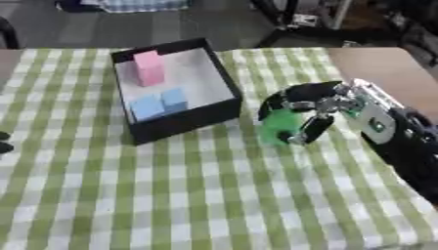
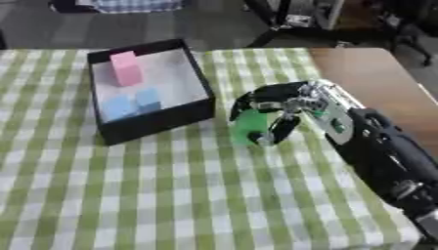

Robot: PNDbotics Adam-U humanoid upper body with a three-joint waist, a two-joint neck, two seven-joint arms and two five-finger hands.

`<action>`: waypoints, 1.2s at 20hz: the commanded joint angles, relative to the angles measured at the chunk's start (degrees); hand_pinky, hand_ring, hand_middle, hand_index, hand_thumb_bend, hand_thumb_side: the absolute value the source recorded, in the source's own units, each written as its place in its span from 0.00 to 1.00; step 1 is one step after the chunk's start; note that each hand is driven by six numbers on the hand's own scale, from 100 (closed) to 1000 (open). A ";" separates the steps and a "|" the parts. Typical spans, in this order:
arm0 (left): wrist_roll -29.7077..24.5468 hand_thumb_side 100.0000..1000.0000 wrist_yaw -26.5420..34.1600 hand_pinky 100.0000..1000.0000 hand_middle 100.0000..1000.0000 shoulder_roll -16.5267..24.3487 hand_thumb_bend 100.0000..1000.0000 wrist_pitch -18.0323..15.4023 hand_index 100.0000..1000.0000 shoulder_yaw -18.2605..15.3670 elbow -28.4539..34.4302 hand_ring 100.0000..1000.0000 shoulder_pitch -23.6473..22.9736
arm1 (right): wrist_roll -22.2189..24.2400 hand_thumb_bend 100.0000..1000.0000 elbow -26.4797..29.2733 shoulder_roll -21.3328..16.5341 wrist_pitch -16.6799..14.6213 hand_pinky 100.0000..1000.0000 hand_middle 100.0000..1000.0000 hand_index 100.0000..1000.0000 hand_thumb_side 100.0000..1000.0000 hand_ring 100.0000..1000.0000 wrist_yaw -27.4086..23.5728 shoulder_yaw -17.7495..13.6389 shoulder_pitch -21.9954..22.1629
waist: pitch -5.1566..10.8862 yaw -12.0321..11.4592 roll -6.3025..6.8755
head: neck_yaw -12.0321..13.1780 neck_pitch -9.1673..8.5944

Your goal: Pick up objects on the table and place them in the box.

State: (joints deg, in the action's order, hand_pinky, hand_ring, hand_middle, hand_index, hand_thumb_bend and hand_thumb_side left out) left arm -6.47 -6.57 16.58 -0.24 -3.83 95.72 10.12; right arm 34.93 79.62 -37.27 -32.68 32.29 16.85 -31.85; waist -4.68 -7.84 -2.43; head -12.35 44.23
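- Green-and-white checked cloth (image 1: 197, 195) covers the table, with bare brown tabletop (image 1: 381, 66) showing at the upper right and dark floor and stand legs beyond the far edge.
- Right hand (image 1: 321, 105) reaches in from the right side of the frame, its black arm running down toward the lower right corner.
- Its fingers (image 2: 261, 95) arch over the top of a green object (image 1: 278, 124) and the thumb (image 2: 282, 128) comes down on the near side, so the hand is curled round that object.
- Whether the green object's base is touching the cloth or just above it cannot be told; it sits right of centre, just beside the box's right near corner but apart from it.
- Black box (image 1: 184, 122) with a pale floor stands at upper centre-left, turned slightly askew on the cloth.
- Inside it, a pink block (image 1: 149, 68) stands upright toward the far left, and two light blue blocks (image 1: 161, 103) lie side by side near the front wall.
- Left hand (image 1: 4, 141) shows only as a dark bit at the left edge; its fingers cannot be made out.
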 commanded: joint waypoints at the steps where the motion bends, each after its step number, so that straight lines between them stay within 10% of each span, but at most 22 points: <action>1: 0.18 1.00 -0.10 0.63 0.50 0.91 0.00 -0.06 0.87 -0.61 0.78 0.49 0.40 | 0.59 0.00 5.22 -4.51 -0.95 0.70 0.52 0.81 0.00 0.32 -4.52 -2.66 -2.53 | 1.75 0.08 0.54 | 0.42 -0.11; 5: 0.12 1.00 -0.03 0.63 0.50 0.71 0.00 -0.11 0.87 -0.49 0.84 0.49 0.41 | 0.08 0.00 3.98 -5.34 2.59 0.72 0.54 0.82 0.00 0.32 -10.69 -3.86 -9.54 | 1.91 -0.29 0.78 | 0.55 -0.11; 10: -0.69 1.00 0.34 0.63 0.50 -0.89 0.00 -0.30 0.87 0.39 1.12 0.49 1.53 | -1.63 0.00 -10.77 4.46 5.61 0.72 0.54 0.83 0.00 0.31 -10.32 -5.86 -21.79 | 1.16 -2.47 2.10 | -0.77 -0.11; 18: -2.41 1.00 1.11 0.64 0.50 -3.38 0.00 -0.54 0.87 2.14 1.73 0.48 3.73 | -11.21 0.00 -33.88 19.11 6.34 0.79 0.69 0.91 0.00 0.50 12.46 -12.78 -29.88 | -0.34 -8.51 3.84 | -5.59 -0.11; 24: -2.88 1.00 1.38 0.64 0.50 -3.73 0.00 -0.58 0.87 2.50 2.14 0.48 4.13 | -18.75 0.00 -38.63 23.19 7.23 0.94 0.92 0.99 0.46 0.90 28.33 -13.98 -29.43 | -0.69 -9.24 3.72 | -6.53 -0.11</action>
State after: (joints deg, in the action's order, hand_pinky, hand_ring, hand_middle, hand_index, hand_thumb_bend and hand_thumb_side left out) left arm -9.10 -5.55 12.46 -0.72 -1.33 96.49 13.31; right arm 17.77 41.19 -14.04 -25.68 57.94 3.50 -60.05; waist -5.19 -17.01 0.65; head -18.60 44.23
